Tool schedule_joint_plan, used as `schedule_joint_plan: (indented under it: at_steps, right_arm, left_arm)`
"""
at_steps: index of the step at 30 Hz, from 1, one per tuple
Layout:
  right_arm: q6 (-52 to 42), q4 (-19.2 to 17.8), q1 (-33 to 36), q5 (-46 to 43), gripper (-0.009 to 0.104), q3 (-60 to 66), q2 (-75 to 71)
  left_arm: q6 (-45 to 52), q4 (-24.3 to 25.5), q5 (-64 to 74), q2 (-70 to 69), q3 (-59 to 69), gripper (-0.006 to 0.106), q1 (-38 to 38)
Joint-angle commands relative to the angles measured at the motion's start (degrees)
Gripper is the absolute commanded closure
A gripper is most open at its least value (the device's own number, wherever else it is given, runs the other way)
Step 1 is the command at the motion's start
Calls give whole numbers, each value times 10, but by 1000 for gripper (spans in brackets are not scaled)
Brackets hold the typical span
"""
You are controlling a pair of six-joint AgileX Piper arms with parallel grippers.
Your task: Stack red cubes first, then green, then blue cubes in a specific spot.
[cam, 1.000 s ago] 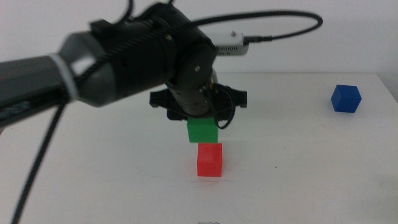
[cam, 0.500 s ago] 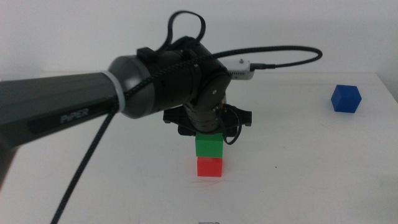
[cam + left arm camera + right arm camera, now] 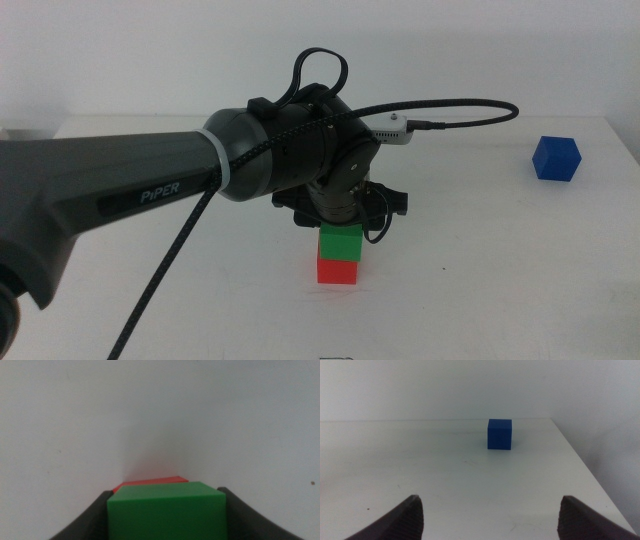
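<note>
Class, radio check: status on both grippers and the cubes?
Left gripper shut on green cube, set atop red cube. Right gripper open, waiting, facing blue cube. Nothing blocking.

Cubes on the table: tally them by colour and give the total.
Small matte red cube: 1
Small matte green cube, on the red one, between the left gripper jaws: 1
Small matte deep-blue cube, apart at the far right: 1
Total: 3

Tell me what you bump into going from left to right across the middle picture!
The big left arm reaching in → the left gripper shut on the green cube, which sits on the red cube → bare white table → the blue cube far right.
</note>
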Motion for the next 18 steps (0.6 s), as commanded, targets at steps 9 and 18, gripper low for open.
schedule_joint_plan:
  at_steps: [9,18]
  right_arm:
    - [-5,-9,-4,-44,1,-10,-13]
    - [-5,-9,-4,-44,1,-10,-13]
  left_arm:
    - [-10,25,-16,-28,-15,76,-2]
    - [-30,33,-16,-28,-15,76,-2]
